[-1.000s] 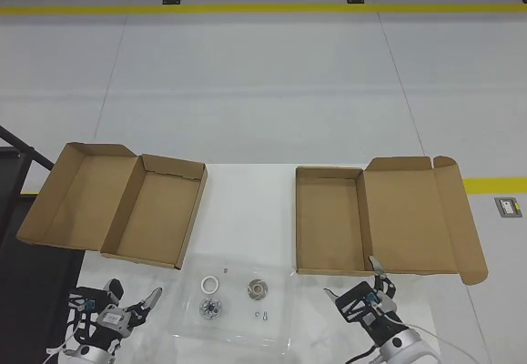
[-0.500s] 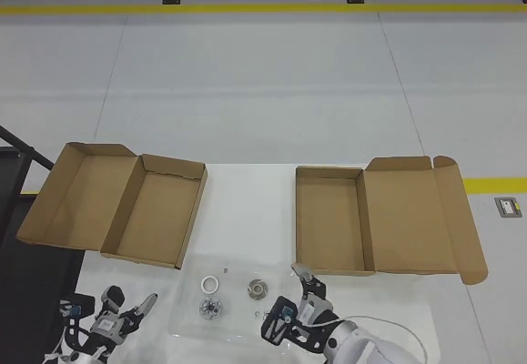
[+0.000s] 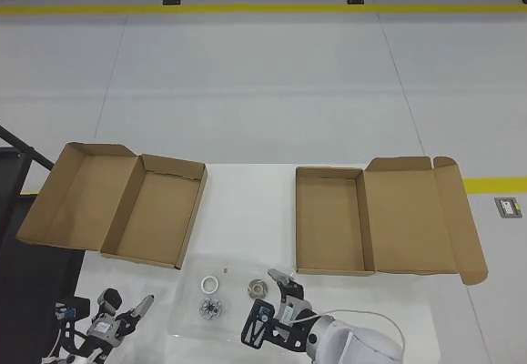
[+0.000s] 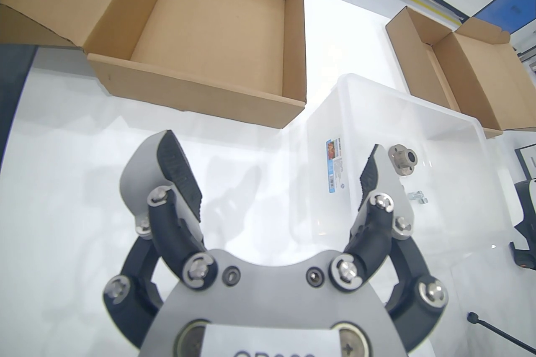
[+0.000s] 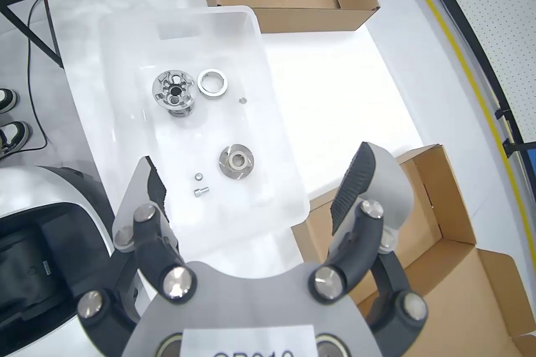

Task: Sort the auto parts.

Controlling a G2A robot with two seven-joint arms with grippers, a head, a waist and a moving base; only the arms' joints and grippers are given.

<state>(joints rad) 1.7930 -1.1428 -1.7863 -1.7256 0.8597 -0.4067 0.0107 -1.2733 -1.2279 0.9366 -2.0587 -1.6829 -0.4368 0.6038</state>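
Right gripper (image 5: 257,162) is hovering above the clear bin (image 5: 256,24), jaws spread wide with nothing between them. The left gripper (image 4: 271,149) is hanging beside the bin, likewise spread and empty. A flanged disc (image 5: 237,162), a slotted hub (image 5: 173,93), a ring (image 5: 212,83) and small screws (image 5: 201,191) are lying on the bin floor. The left cardboard box (image 3: 154,218) and right cardboard box (image 3: 329,218) are holding no parts yet. Because the disc is lying flat, a shallow pinch is likely to skid off it. A finger descending near the wall risks shoving the light bin.
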